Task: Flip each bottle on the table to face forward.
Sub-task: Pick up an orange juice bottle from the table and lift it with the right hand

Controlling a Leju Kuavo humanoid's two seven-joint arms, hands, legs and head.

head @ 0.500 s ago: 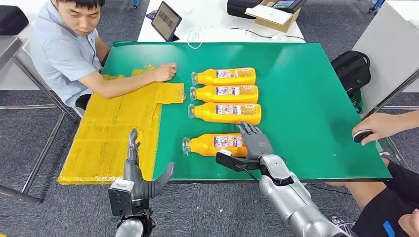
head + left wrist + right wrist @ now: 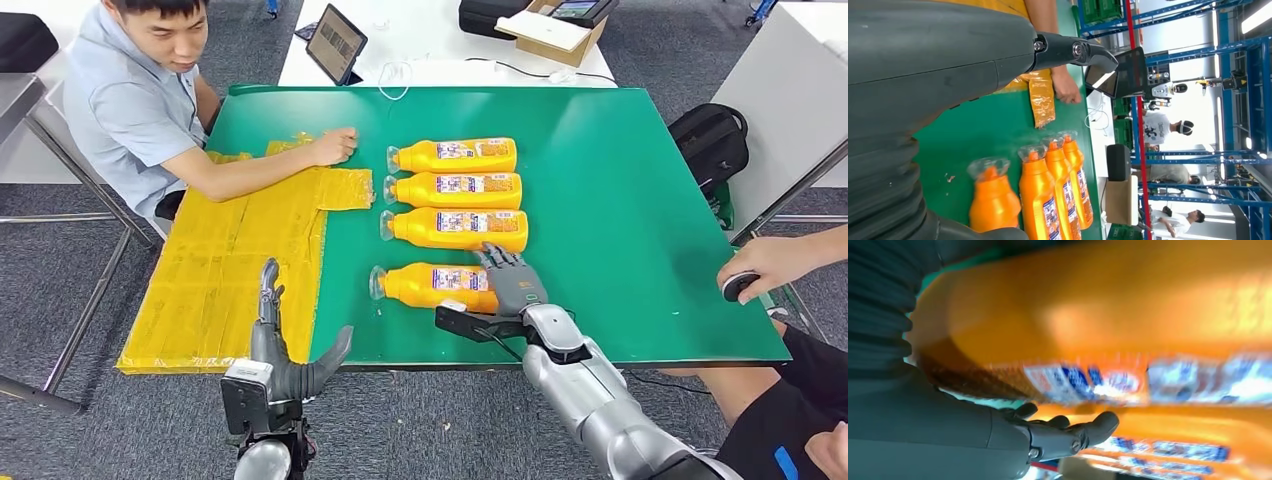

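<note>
Right hand point(image 2: 514, 283) rested on the nearest bottle's point(image 2: 432, 287) base end, lower centre of frame; grip unclear. Left hand point(image 2: 287, 357) open, lower left, off the worktop point(image 2: 620, 200).

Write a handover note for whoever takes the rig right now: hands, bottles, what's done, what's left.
Right hand: lies on the base end of the nearest orange plastic bottle; a firm grip cannot be told.
Left hand: open, holds nothing, at the near edge of the green table.
Three more orange bottles lie in a row beyond it, all on their sides, caps toward the yellow taped sheet.
Done: unclear; labels show on all four.
Left: finish the nearest bottle.
</note>
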